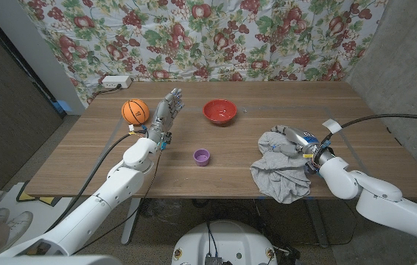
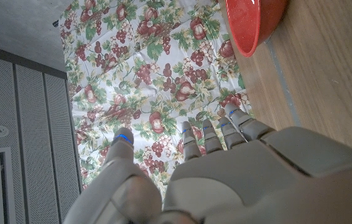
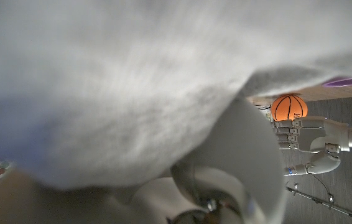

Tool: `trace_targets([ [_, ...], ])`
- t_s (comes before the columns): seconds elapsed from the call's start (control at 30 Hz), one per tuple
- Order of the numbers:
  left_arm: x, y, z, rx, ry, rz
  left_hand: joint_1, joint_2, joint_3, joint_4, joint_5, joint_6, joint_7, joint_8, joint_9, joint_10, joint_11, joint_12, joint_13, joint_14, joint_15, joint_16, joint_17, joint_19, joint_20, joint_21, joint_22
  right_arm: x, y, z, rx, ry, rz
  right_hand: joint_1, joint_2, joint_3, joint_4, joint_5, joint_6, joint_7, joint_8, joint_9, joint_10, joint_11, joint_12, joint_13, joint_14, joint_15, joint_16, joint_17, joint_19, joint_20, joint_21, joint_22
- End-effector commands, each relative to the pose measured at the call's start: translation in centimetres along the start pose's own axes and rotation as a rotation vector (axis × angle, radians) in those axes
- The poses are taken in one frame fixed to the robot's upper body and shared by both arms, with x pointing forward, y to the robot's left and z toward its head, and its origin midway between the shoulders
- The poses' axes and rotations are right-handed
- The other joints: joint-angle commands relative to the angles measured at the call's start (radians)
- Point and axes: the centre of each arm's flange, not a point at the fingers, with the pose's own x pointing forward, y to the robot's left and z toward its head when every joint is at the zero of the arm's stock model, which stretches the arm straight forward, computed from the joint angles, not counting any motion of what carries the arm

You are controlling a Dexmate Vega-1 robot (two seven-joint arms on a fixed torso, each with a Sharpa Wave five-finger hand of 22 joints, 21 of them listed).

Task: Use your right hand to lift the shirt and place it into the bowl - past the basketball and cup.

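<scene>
The grey shirt lies bunched at the table's front right, with its lower fold reaching the front edge. My right hand is buried in its upper folds and is letting go of the cloth, which hangs close over the hand in the right wrist view. The red bowl stands at the back middle, also seen as the bowl. The orange basketball sits back left, and the small purple cup stands in the middle. My left hand stands between ball and bowl, fingers apart, holding nothing.
A white power strip lies at the table's back left corner. A floral cloth hangs behind the table. In the right wrist view the basketball and the cup show beyond the shirt.
</scene>
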Motion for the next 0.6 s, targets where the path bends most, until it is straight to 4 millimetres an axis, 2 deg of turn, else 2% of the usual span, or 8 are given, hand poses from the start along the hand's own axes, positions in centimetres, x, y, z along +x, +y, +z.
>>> trace_targets([
  [0.03, -0.2, 0.1, 0.2, -0.004, -0.011, 0.002, 0.004, 0.007, 0.004, 0.002, -0.003, 0.007, 0.000, -0.003, 0.005, -0.001, 0.001, -0.002, 0.003, 0.002, -0.008, 0.002, 0.005, 0.004, -0.002, 0.000, 0.004, 0.1, -1.2, 0.4, -0.013, -0.014, -0.025, 0.103, 0.089, 0.009, 0.001, -0.008, 0.011, -0.001, 0.004, 0.004, 0.013, -0.003, 0.005, -0.003, 0.017, -0.170, 0.011, -0.002, -0.010, -0.144, 0.015, 0.008],
  [0.6, -0.3, 0.6, 0.0, -0.008, -0.011, 0.008, 0.004, 0.007, 0.004, 0.002, -0.003, 0.008, -0.001, -0.003, 0.005, -0.001, 0.000, -0.002, 0.003, 0.001, -0.008, 0.002, 0.005, 0.005, -0.001, 0.000, 0.004, 0.9, -3.3, 0.9, -0.041, -0.036, -0.055, 0.124, 0.088, 0.013, 0.008, -0.034, -0.002, 0.001, -0.004, 0.007, 0.014, -0.002, 0.013, 0.001, 0.022, -0.169, 0.027, -0.025, -0.036, -0.143, 0.080, 0.026],
])
